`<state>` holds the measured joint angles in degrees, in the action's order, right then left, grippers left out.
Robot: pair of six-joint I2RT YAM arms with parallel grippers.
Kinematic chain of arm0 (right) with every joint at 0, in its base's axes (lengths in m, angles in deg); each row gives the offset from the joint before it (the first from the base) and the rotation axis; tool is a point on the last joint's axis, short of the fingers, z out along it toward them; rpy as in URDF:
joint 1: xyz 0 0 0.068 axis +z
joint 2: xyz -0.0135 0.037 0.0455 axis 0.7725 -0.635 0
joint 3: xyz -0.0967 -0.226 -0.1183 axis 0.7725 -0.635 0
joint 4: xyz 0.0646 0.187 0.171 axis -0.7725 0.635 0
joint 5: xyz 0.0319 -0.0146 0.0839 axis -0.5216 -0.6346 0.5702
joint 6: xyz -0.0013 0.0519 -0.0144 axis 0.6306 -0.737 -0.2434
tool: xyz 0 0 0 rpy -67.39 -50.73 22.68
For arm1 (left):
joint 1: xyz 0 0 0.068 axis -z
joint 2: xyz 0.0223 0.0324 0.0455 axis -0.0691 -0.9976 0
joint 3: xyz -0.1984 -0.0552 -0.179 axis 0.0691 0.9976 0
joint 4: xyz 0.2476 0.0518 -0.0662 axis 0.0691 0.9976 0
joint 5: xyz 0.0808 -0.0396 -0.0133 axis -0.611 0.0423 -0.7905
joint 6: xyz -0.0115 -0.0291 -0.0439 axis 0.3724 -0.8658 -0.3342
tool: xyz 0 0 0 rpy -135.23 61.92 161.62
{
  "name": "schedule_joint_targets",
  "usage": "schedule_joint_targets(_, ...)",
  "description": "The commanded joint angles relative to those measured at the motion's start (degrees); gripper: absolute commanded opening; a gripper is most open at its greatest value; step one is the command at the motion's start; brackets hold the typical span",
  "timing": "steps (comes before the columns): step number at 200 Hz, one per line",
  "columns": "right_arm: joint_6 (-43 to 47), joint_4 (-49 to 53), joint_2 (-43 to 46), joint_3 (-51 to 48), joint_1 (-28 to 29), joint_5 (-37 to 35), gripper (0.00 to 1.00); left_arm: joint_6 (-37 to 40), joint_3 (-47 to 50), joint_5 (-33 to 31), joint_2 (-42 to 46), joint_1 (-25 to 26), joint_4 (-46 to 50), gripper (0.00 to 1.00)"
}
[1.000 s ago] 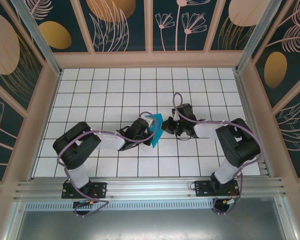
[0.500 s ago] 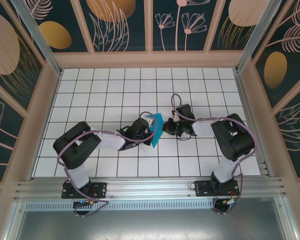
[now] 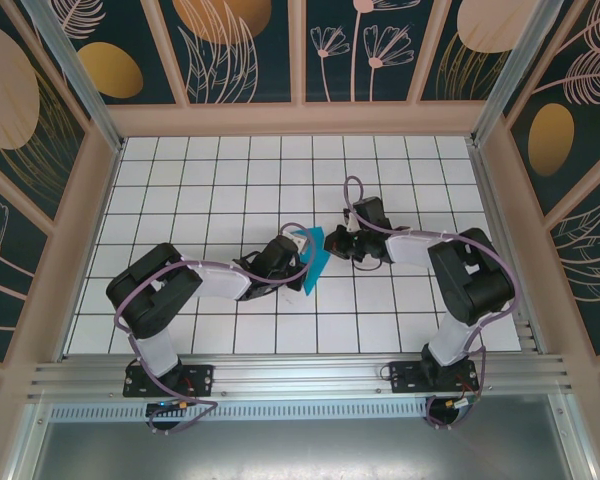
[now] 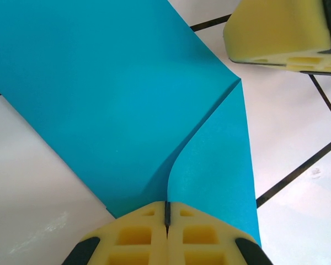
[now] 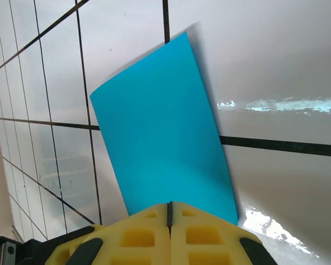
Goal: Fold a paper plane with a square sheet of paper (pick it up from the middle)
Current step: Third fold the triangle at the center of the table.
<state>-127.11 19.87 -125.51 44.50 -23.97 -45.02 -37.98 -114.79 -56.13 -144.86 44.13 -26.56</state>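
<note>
The square sheet of paper (image 3: 313, 262), bright cyan-blue, is folded over and stands off the tiles in the middle of the table. In the left wrist view the sheet (image 4: 116, 94) shows a diagonal crease, and one raised flap runs edge-on into the seam of my left gripper (image 4: 166, 214), which is shut on it. My left gripper (image 3: 300, 260) is at the sheet's left side. My right gripper (image 3: 333, 246) is at its right side, shut. Seen from the right wrist, the paper (image 5: 160, 143) faces the camera and passes behind my right gripper (image 5: 169, 212). The paper plane is not yet formed.
The floor is white tile with dark grout (image 3: 220, 190), walled by tan rails and patterned panels (image 3: 300, 118). A yellow pad of the right gripper (image 4: 281, 33) sits close to the sheet's far corner. Both arms reach in from the near edge.
The right gripper has shifted slightly toward the far side, and its arm has swung with it. The left gripper and the sheet have stayed in place.
</note>
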Motion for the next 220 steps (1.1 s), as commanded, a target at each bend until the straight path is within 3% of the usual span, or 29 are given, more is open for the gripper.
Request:
schedule_joint_targets(1,0.4,-0.7,-2.5,-0.7,-0.3,-0.3,0.07,1.0,-0.2,-1.0,-2.5,-0.3,6.2,0.00)
schedule_joint_targets(52,1.8,1.5,-5.1,0.5,-0.6,-1.7,0.07,1.1,-0.6,-1.0,-3.1,-0.3,6.7,0.00)
schedule_joint_targets(133,1.4,0.6,2.6,-0.5,-0.5,2.1,0.07,1.2,-0.4,-1.3,-2.7,-0.4,6.6,0.00)
schedule_joint_targets(181,0.6,-1.9,-2.8,-0.6,-0.5,1.0,0.07,1.7,-0.1,-1.3,-2.4,-0.3,6.7,0.00)
schedule_joint_targets(220,1.9,2.6,-5.0,1.3,-0.3,-1.7,0.08,0.8,0.7,-0.8,-2.5,-0.4,5.7,0.00)
